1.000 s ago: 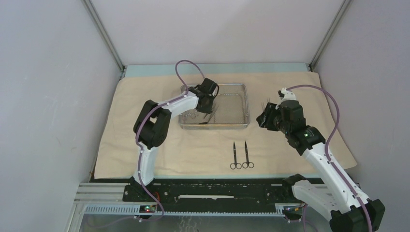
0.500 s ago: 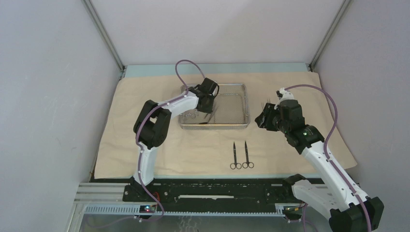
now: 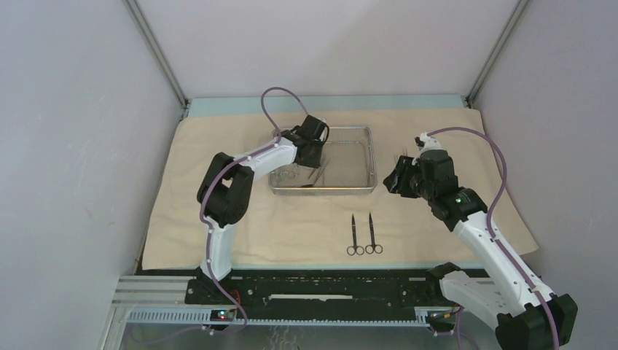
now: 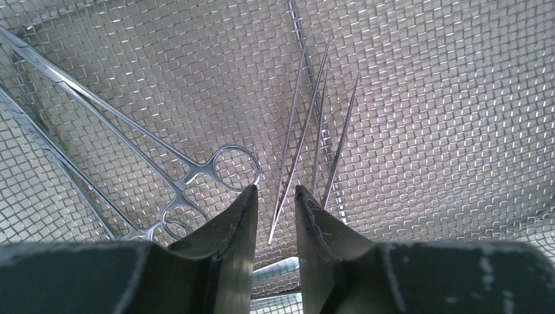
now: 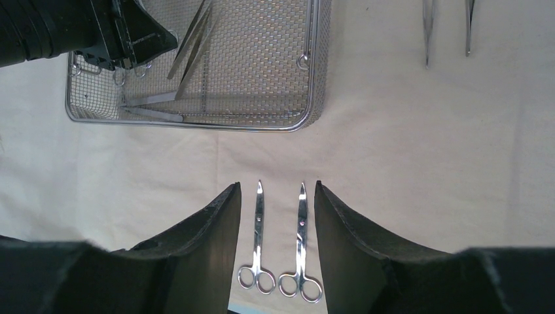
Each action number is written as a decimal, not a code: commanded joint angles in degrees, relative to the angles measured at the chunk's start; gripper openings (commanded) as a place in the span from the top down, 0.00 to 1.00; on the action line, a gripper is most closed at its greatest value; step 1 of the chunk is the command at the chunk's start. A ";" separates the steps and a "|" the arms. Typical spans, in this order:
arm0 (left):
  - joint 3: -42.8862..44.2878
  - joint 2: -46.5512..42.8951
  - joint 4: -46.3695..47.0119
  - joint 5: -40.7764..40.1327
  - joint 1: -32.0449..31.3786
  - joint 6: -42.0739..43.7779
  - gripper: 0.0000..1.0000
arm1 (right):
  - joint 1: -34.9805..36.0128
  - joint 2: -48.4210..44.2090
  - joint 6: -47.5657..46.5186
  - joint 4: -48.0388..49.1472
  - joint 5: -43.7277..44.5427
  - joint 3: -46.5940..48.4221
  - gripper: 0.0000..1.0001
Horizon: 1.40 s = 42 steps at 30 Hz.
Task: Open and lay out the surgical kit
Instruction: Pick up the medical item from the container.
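The beige cloth wrap (image 3: 218, 211) lies spread flat. On it at the back stands the steel mesh tray (image 3: 373, 157). My left gripper (image 3: 312, 159) reaches down into the tray's left half. In the left wrist view its jaws (image 4: 275, 193) are open by a narrow gap, just above the near tip of one pair of tweezers (image 4: 298, 137). A second pair of tweezers (image 4: 337, 144) lies beside it, and ring-handled clamps (image 4: 131, 131) lie to the left. Two scissors (image 3: 363, 235) lie side by side on the cloth in front. My right gripper (image 3: 399, 176) hovers open, holding nothing.
In the right wrist view the scissors (image 5: 280, 248) show between my fingers, far below them, with the tray's rim (image 5: 313, 78) beyond. The tips of two slim steel instruments (image 5: 427, 33) lie on the cloth right of the tray. Grey walls close in on both sides.
The left arm has shifted slightly, keeping its gripper low in the tray. The right gripper has drifted a little. Nothing was picked up or set down.
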 commanded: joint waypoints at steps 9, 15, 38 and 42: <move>-3.46 -1.55 2.25 0.22 -0.19 -0.14 0.69 | -0.41 -0.26 -1.08 0.61 -0.37 2.39 0.47; -3.92 -0.87 2.45 0.90 -0.22 -0.23 0.71 | -0.41 -0.28 -1.07 0.51 -0.38 2.35 0.47; -5.64 0.26 3.58 1.75 -0.76 -1.08 0.75 | -0.41 0.20 -1.03 0.36 -0.81 2.31 0.47; -6.42 0.32 4.02 1.75 -0.76 -1.48 0.76 | -0.38 -0.15 -1.06 0.16 -0.81 2.31 0.47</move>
